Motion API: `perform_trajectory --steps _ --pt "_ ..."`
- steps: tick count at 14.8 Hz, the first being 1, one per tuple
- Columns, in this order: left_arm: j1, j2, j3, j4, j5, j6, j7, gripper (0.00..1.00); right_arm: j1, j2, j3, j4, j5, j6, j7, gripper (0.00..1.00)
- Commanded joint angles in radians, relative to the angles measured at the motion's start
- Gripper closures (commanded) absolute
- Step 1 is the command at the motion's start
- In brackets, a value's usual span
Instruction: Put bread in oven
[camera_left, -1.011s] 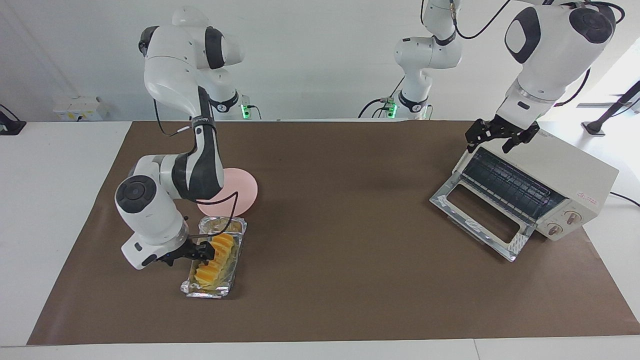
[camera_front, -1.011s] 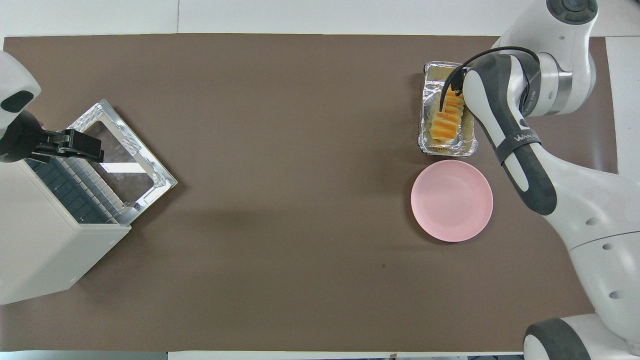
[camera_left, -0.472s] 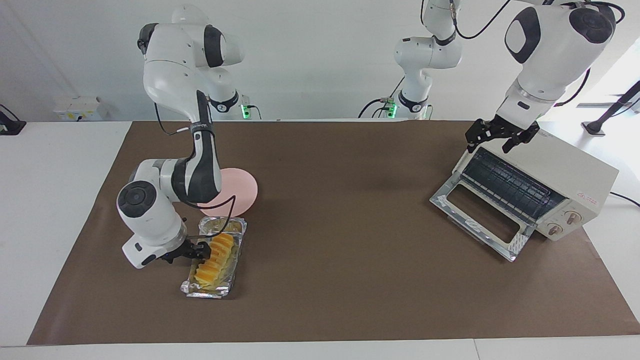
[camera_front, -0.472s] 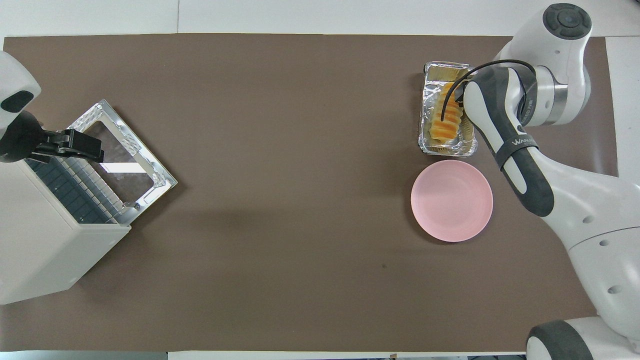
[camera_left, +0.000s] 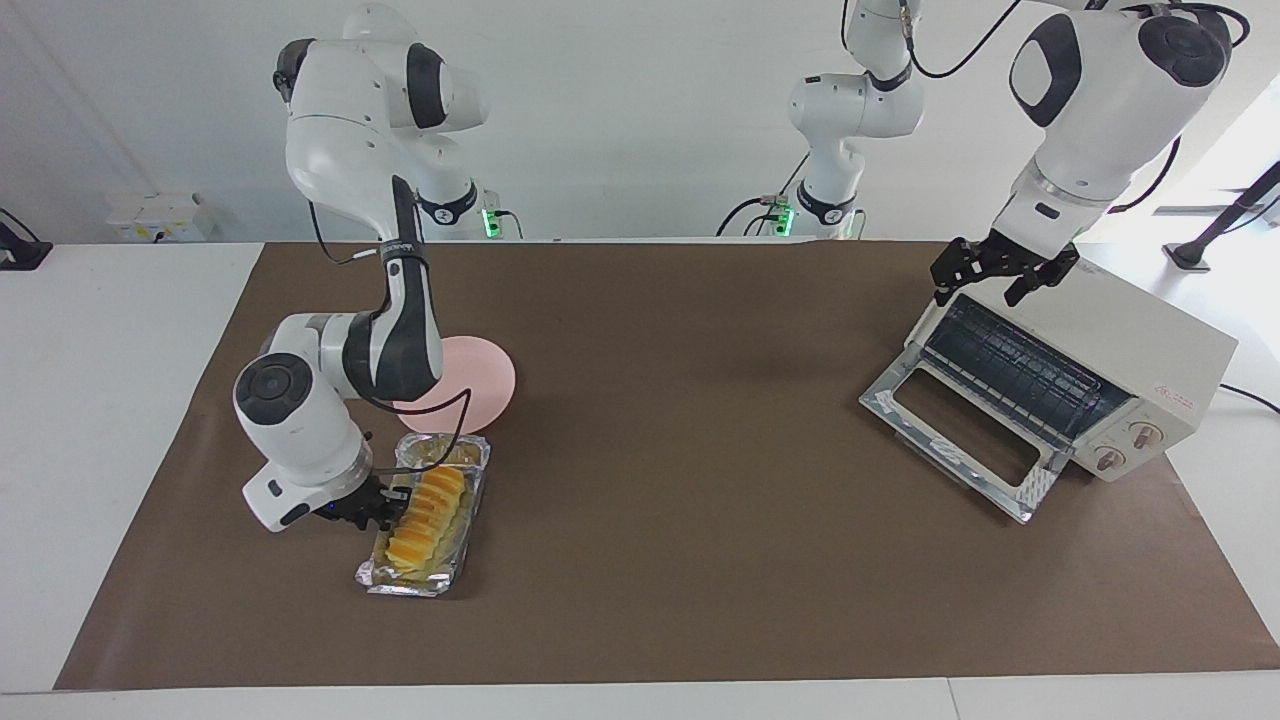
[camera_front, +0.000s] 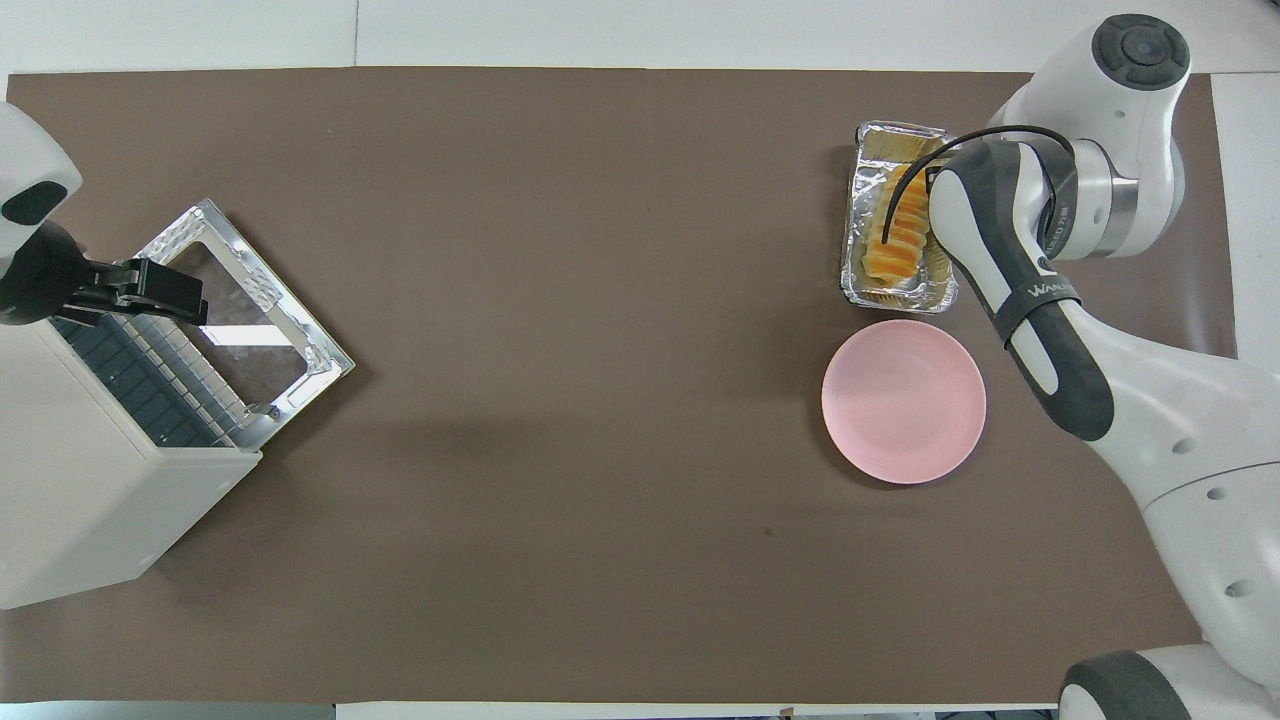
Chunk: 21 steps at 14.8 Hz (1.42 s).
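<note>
At the lower left of the facing view I have the right gripper (camera_left: 392, 503) down at the foil tray (camera_left: 376, 575), its dark fingers against the side of the bread (camera_left: 428, 515); I cannot tell how wide they stand or whether they actually have hold of the loaf. The bread lies in the tray as a row of yellow-orange slices, and in the overhead view the bread (camera_front: 895, 243) shows at the upper right of the frame, partly covered by the right arm's forearm. The pink plate (camera_left: 480, 385) sits just beside the tray, nearer to the robots. At the right of the facing view the oven (camera_left: 1120, 355) stands with its glass door (camera_left: 958, 432) dropped open onto the brown mat (camera_left: 680, 420). The left gripper (camera_left: 1003, 272) hovers over the oven's top front edge with its fingers spread apart and nothing between them.
</note>
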Motion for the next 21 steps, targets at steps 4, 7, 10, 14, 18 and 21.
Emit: perform_trajectory --steps 4,7,10,14,18,21 --pt "-0.001 -0.019 0.005 -0.015 -0.004 -0.003 0.012 0.00 -0.001 -0.027 0.004 -0.048 0.004 0.053 0.025 1.00" --pt "-0.001 -0.019 0.005 -0.015 -0.004 -0.003 0.013 0.00 -0.003 -0.030 0.006 -0.031 0.003 0.032 0.024 1.00" --pt "-0.001 -0.019 0.005 -0.015 -0.004 -0.003 0.013 0.00 0.017 -0.034 0.010 0.033 0.004 -0.080 0.025 1.00" --pt "-0.001 -0.019 0.005 -0.015 -0.004 -0.003 0.013 0.00 0.075 -0.103 0.033 0.044 0.038 -0.164 0.045 1.00" --pt "-0.001 -0.019 0.005 -0.015 -0.004 -0.005 0.013 0.00 0.192 -0.114 0.035 0.085 0.095 -0.183 0.206 1.00" --pt "-0.001 -0.019 0.005 -0.015 -0.004 -0.005 0.013 0.00 0.287 -0.116 0.033 0.084 0.163 -0.172 0.255 1.00"
